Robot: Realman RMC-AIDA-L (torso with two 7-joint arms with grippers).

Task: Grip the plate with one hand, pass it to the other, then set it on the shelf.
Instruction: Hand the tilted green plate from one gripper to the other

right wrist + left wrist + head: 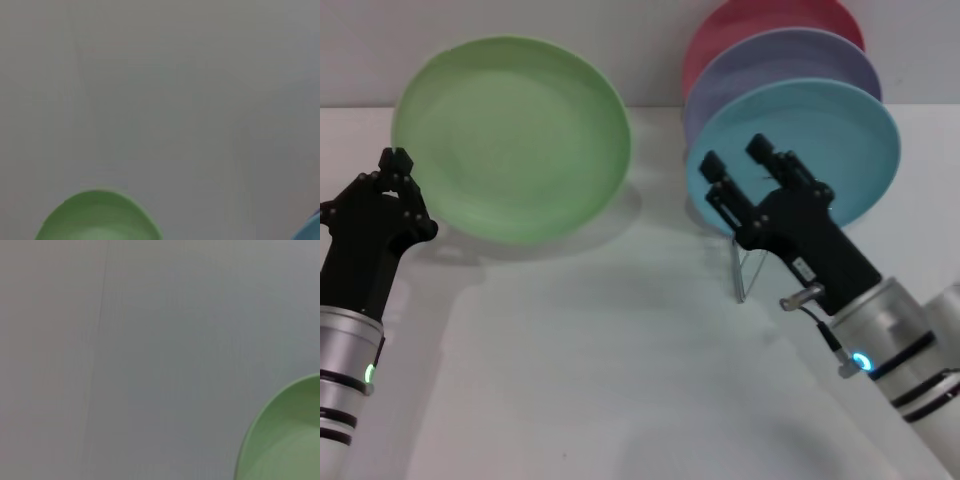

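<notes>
Two claws are sitting over the white table, one on each side. The left claw is pinched closed, and its tips are holding the left edge of the green plate. The plate is held up by the left claw, tipped toward us, well apart from the rack. The right claw is spread apart and holding nothing. It is hovering in front of the blue plate, which is standing in the rack with a purple plate and a red plate behind it.

I think the step now is grabbing the green plate with the right claw. To do it well, the left claw needs to stay shut while the right claw slides over the plate's thin edge and squeezes firmly, so the plate does not slip or tip over.

The left arm is reaching up from the near left, pointing toward the wall. The right arm is reaching up from the near right, slanting toward the middle.
</notes>
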